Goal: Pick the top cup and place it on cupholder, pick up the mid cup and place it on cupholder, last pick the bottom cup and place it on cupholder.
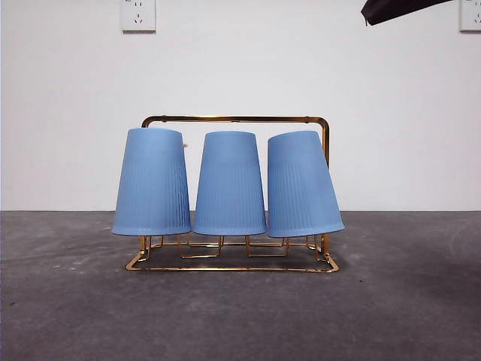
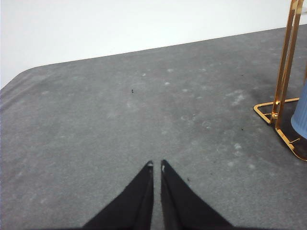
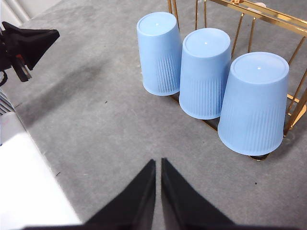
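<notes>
Cups, three ribbed pale-blue plastic ones [image 1: 229, 183], sit inverted on the shiny gold wire cupholder [image 1: 234, 119] at twelve o'clock on the grey surface [image 1: 68, 301], seemingly light, slippery, best pinched mid-wall, while both end effectors, left [image 2: 156, 166] and right [image 3: 158, 162], hover pressed together, empty.

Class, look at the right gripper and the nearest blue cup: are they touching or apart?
Apart. The right wrist view shows bare grey table between the right gripper and the nearest blue cup, which sits upturned on the cupholder.

Left end effector [image 2: 156, 166] closed, empty, over grey table [image 2: 120, 124]; cupholder [image 2: 283, 72] corner nearby (blue cup [image 2: 301, 117] edge visible).
</notes>
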{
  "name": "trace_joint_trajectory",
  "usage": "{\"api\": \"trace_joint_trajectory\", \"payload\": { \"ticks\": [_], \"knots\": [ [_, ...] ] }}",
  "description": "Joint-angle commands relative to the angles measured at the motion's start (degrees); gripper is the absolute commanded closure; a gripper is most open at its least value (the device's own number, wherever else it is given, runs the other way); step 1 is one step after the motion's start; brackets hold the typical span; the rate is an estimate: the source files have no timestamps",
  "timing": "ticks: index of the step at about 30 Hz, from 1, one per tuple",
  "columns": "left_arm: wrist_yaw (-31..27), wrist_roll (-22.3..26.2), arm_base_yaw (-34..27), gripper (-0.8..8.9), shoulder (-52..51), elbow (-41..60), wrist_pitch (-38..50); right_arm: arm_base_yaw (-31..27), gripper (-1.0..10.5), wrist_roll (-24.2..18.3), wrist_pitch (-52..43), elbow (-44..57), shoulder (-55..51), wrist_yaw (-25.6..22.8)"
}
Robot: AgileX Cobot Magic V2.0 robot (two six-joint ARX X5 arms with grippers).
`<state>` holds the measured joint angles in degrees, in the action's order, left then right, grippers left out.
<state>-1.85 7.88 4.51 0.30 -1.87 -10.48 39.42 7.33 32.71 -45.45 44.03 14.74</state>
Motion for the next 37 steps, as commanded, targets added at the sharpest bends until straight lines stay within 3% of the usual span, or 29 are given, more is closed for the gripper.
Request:
{"api": "trace_joint_trajectory", "payload": {
  "ticks": [1,16,19,22,31,37],
  "knots": [
    [-0.3,-0.5,0.0,7.95,-0.1,1.2,-0.3,0.5,9.3,0.2,-0.5,-0.7,0.4,-0.2],
    [-0.3,-0.5,0.0,7.95,-0.1,1.2,-0.2,0.5,9.3,0.1,-0.5,-0.7,0.4,-0.2],
    [-0.3,-0.5,0.0,7.95,-0.1,1.2,-0.2,-1.1,9.3,-4.6,-0.6,-0.7,0.0,-2.3],
    [-0.3,-0.5,0.0,7.95,-0.1,1.2,-0.2,-5.7,9.3,-8.0,-1.4,0.0,-2.0,-3.2],
    [-0.1,-0.5,0.0,7.95,-0.1,1.2,-0.3,-28.1,9.3,-8.5,-15.0,13.8,-19.7,-3.0],
    [-0.1,-0.5,0.0,7.95,-0.1,1.2,-0.3,-37.1,9.3,-9.3,-23.3,26.0,-30.9,-3.0]
  ]
}}
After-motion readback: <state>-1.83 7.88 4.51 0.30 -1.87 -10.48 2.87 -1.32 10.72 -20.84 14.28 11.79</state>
